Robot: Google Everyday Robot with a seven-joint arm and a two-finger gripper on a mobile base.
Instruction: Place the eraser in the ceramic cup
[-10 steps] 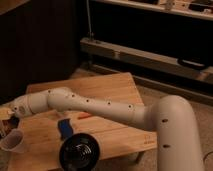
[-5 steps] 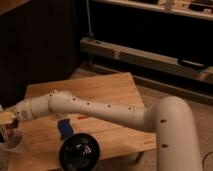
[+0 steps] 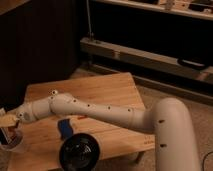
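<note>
The gripper (image 3: 8,124) hangs just at twelve o'clock of the ceramic cup (image 3: 12,143), at eight o'clock on the table (image 3: 100,90); I cannot see the eraser, but the gripper is shut, so dropping it straight in seems next.

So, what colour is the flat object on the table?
The flat object is blue, camera view; gripper at ceramic cup.

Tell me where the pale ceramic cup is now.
In the camera view, the small pale whitish ceramic cup sits at the picture's lower left edge on the wooden table, just below the gripper, with the flat blue object to its right.
</note>
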